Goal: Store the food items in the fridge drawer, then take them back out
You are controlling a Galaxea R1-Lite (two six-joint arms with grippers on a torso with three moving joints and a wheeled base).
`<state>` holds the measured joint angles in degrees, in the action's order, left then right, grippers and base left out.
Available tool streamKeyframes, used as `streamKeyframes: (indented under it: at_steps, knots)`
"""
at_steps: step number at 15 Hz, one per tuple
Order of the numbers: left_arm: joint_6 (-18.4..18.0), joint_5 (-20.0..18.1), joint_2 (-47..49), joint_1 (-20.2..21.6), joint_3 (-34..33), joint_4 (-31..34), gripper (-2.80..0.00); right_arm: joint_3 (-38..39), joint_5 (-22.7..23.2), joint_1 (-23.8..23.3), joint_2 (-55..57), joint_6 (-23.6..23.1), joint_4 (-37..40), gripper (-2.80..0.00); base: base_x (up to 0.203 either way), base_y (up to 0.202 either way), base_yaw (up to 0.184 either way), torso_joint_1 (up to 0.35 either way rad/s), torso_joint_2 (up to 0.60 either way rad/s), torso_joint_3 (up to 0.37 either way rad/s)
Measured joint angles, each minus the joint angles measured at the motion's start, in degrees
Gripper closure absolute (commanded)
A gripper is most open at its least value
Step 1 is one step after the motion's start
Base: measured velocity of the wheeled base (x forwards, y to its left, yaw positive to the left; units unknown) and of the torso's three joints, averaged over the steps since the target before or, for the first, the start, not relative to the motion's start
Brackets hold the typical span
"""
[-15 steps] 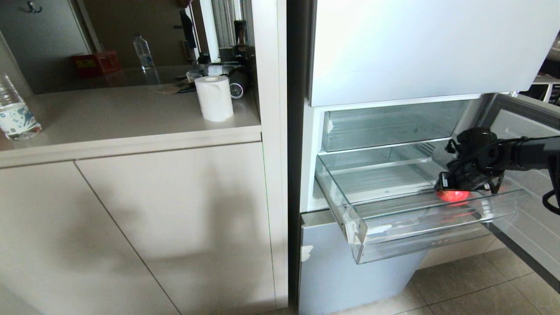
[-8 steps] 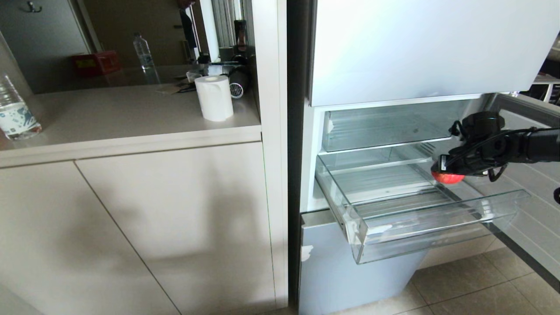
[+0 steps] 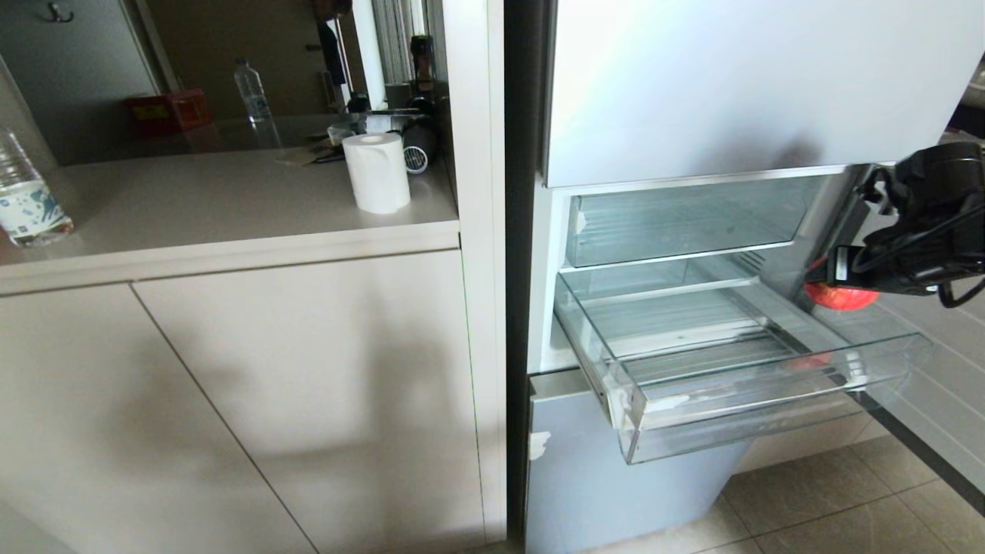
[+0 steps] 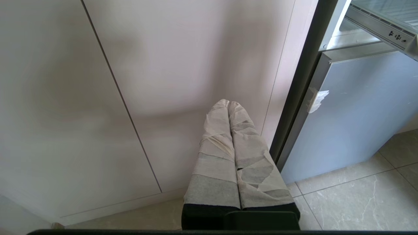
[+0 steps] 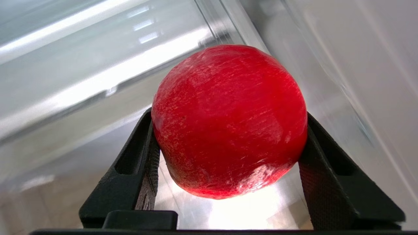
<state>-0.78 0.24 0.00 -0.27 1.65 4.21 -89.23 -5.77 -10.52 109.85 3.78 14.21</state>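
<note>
My right gripper [image 3: 835, 288] was clamped on the apple [image 3: 840, 297]: round, glossy red skin with fine pale streaks, both black fingers [image 5: 143, 169] pressed flat against its sides, their textured pads on the skin. In the head view the apple hung in the air above the right end of the fridge drawer [image 3: 769, 408], clear of the floor, close to the open fridge door's inner wall [image 3: 931, 362].

Drawer stood pulled out: wide, shallow, clear hard plastic, ribbed floor, see-through front wall, scraps of white tape [image 3: 677, 402] at its front left corner. A faint red glint showed on the ribs below the apple. Above it, another clear bin [image 3: 685, 223] sat pushed in under the frosted pale panel [image 3: 731, 85].

My left gripper [image 4: 228, 107] hung low in front of the smooth beige cabinet door [image 4: 98, 81], fingers wrapped in wrinkled pale tape and pressed together tip to tip, holding nothing. Beside it was the pale-blue lower fridge panel [image 4: 359, 114], with a torn tape scrap on its edge, and glossy marbled floor tiles [image 4: 359, 195].

On the counter [image 3: 192, 200]: a white paper roll [image 3: 377, 172], upright cylinder, and a clear water bottle [image 3: 27, 196].
</note>
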Motion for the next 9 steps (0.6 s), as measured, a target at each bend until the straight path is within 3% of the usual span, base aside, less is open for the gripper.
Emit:
streamKeyframes:
  at_steps: [6, 9]
  knots:
    - [0.00, 0.00, 0.00, 0.00, 0.00, 0.00, 0.00, 28.55, -0.62, -0.22, -29.29, 0.18, -0.20, 0.00, 0.000, 0.000, 0.000, 0.000, 0.00, 0.000]
    - [0.02, 0.00, 0.00, 0.00, 0.00, 0.00, 0.00, 42.65, -4.01, -0.22, -44.06, 0.15, -0.38, 0.00, 0.000, 0.000, 0.000, 0.000, 0.00, 0.000]
